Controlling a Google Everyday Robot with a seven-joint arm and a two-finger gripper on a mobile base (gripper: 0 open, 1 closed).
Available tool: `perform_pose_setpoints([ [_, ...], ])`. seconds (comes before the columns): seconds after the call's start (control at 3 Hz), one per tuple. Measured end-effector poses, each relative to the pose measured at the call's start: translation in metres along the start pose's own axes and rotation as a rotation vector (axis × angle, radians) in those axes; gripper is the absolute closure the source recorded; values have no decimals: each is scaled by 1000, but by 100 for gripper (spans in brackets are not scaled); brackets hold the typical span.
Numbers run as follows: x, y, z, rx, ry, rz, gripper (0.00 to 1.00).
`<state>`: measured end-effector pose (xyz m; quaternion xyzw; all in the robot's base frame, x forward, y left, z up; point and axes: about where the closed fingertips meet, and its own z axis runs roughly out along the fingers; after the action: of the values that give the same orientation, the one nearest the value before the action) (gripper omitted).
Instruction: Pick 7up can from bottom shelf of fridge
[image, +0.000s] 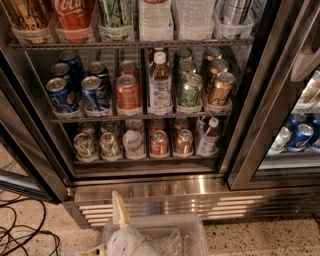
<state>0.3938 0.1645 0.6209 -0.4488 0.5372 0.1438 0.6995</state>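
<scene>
Thin aluminium, so the 7up can (109, 145) should be light. I expect it to be stiff along its length, easy to dent if I squeeze hard, and probably slick if it is cold and damp. I judge the best hold is across the middle of the body, one finger on each side, below the shiny rim. The lanes are tight, so my fingers must slip in between the can and its neighbours.

The can is pale green and silver with a bright silver top. It stands upright at the front of the second lane from the left on the bottom shelf (145, 160) of the fridge (150, 189). A look-alike can (84, 146) stands just beside it on the left and a whitish can (134, 143) on the right. Further right come a red can (159, 143), a copper-brown can (183, 142) and a small bottle (207, 136).

My gripper (107, 231) hangs low in front of the slatted grille (210, 207), well apart from the can, its fingers spread with nothing between them.
</scene>
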Motion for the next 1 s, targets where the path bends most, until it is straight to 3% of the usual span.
perform_pose_setpoints([
  [0.33, 19, 10, 14, 120, 29, 33, 0],
  [0.67, 46, 13, 28, 236, 79, 105, 0],
  [1.0, 56, 12, 32, 345, 140, 117, 0],
])
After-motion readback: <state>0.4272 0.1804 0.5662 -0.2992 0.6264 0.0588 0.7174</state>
